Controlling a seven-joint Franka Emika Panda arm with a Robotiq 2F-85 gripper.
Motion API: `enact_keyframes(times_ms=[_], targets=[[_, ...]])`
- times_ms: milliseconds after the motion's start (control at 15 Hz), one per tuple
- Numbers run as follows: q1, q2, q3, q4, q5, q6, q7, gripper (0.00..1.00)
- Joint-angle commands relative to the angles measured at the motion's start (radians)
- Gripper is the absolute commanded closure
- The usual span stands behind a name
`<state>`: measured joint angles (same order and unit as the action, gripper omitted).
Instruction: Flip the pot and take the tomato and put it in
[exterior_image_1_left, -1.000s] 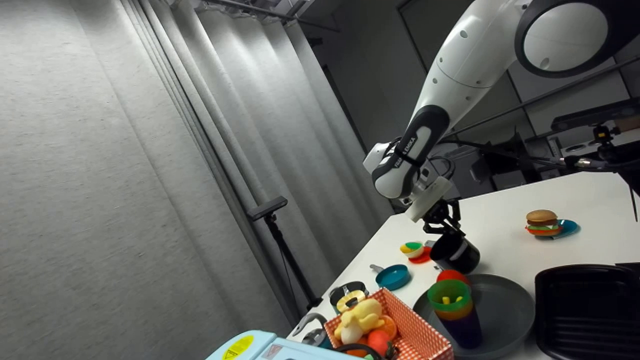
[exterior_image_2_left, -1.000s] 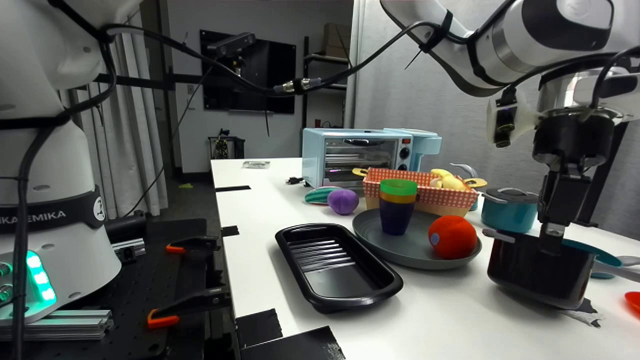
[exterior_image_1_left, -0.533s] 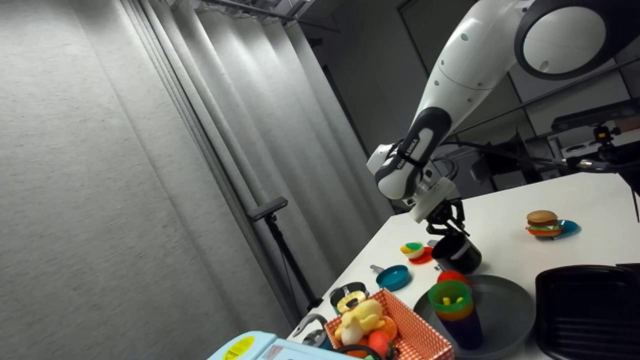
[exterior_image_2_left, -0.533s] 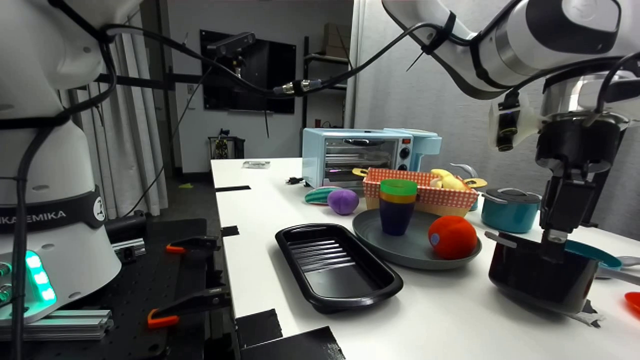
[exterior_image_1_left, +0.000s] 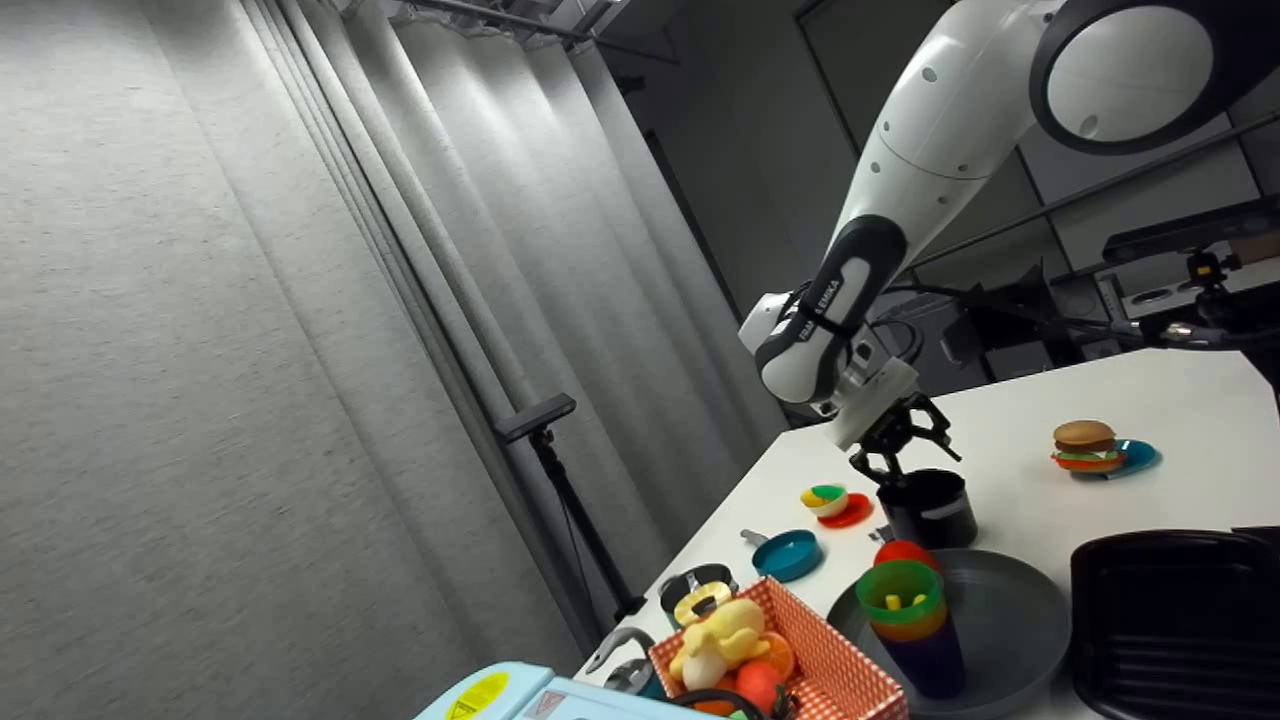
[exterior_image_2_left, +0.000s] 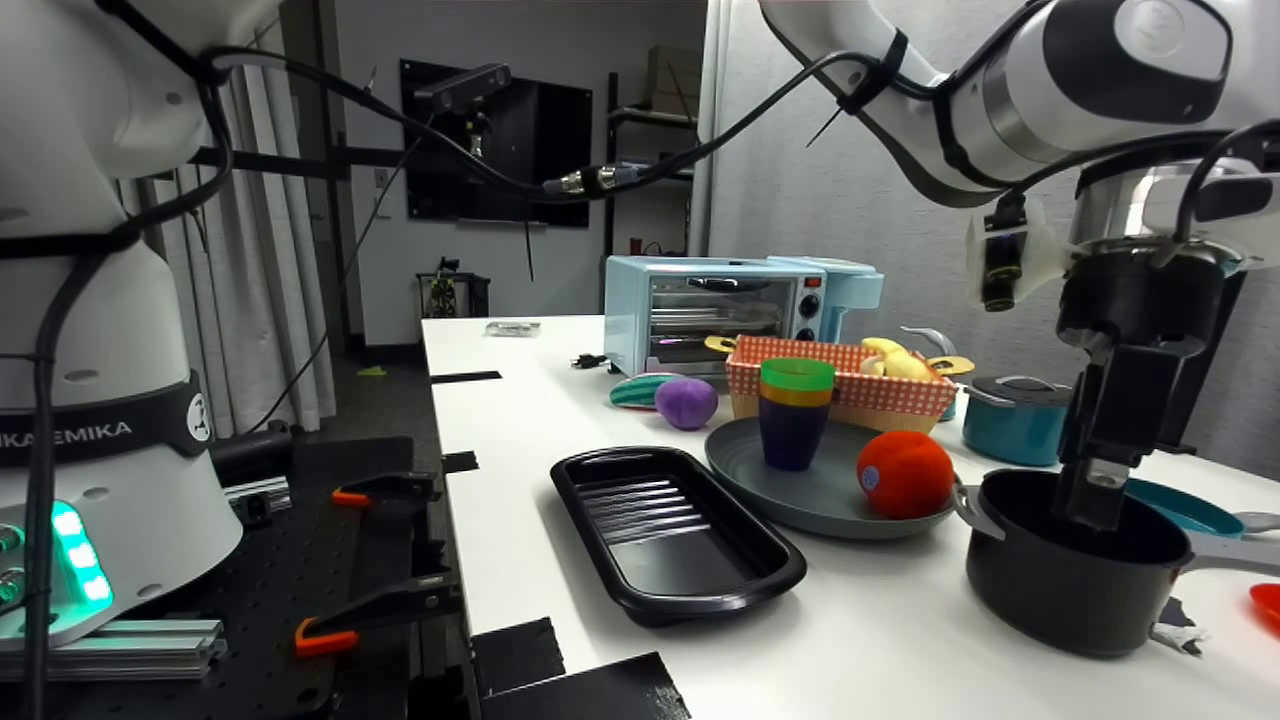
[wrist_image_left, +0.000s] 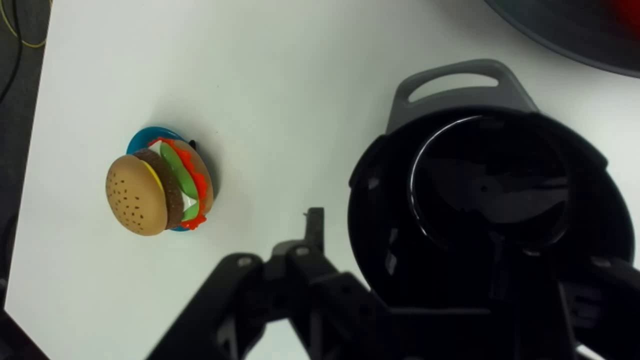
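A white table runs across the scene, with four patches of black tape along its left side in an exterior view. Grey curtains hang beyond it on the right, and farther left a dark screen is fixed to the wall. In an exterior view a black stand rises past the table's left edge.

There is one black pot, upright on the table with its opening upward, at the right in an exterior view. One red tomato lies on the one grey dish, left of the pot and near it. One stack of cups, green, yellow and purple, stands on the same dish. The gripper has its jaws spread: one finger reaches down into the pot's opening, and in the wrist view the other finger shows outside it, over the table. I cannot tell whether the inner finger touches the pot.

Around these I count one black tray; one toy burger with one blue piece at its edge; one pale-blue oven; one checked basket of toy food; one purple toy just beside one green striped toy; one lidded teal saucepan; and one teal pan.
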<state>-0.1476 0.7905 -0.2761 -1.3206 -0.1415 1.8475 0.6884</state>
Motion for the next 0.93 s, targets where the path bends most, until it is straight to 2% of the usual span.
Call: enact_keyframes(times_ms=[0,400,867], targets=[[-0.015,-0.09,0.009,-0.085,0.037,0.041,-0.02,0.01],[-0.028,-0.269,0.017,-0.236,0.079,0.142,-0.069,0.0],[0.002,-0.424,0.059,-0.414,0.09,0.247,-0.154,0.0]])
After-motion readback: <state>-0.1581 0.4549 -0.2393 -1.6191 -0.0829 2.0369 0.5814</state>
